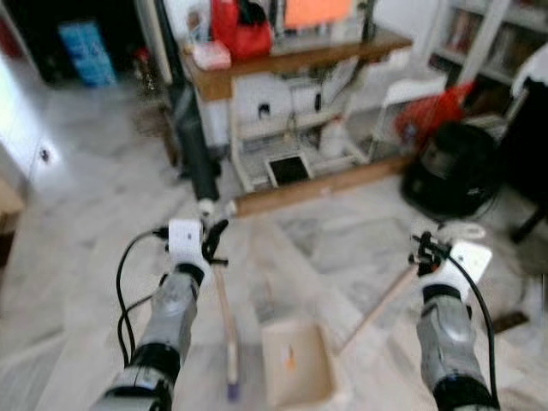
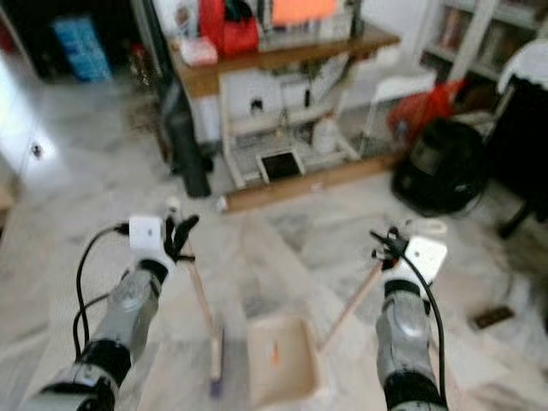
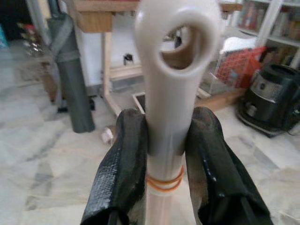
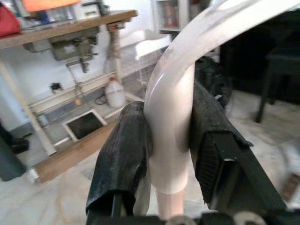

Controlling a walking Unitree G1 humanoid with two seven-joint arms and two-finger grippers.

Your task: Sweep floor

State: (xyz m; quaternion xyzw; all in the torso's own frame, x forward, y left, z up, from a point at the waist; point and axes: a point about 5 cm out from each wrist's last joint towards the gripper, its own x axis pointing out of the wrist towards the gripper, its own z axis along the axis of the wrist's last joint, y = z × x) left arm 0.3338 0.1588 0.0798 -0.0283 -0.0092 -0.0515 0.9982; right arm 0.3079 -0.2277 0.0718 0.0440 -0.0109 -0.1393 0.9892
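Holding: we grip a tool in each gripper over the marble floor (image 1: 103, 197).
Left gripper (image 3: 167, 154): our two black fingers (image 3: 123, 159) are clamped on the cream broom handle (image 3: 171, 93), just under its ring-shaped hanging end; an orange band circles the handle between the fingers.
Broom (image 1: 225, 330): the handle slopes down from our left gripper to a head near the floor, just to the left of the dustpan tray; the head is blurred and looks purple at its tip.
Right gripper (image 4: 168, 154): our fingers are closed around the curved cream top of the dustpan handle (image 4: 171, 108).
Dustpan (image 1: 295, 364): its beige tray sits on the floor between our arms, with a small orange bit inside; the long handle rises diagonally from it to our right gripper.
Ahead: a wooden workbench (image 1: 291, 58) stands across the floor, with a red bag (image 1: 240, 30) on top and a white jug (image 4: 114, 92) beneath.
Beside the bench: a long dark grey tube-shaped case leans at its left.
Right side: a black appliance (image 1: 449, 171) sits on the floor, and an orange basket (image 3: 234, 61) stands behind it.
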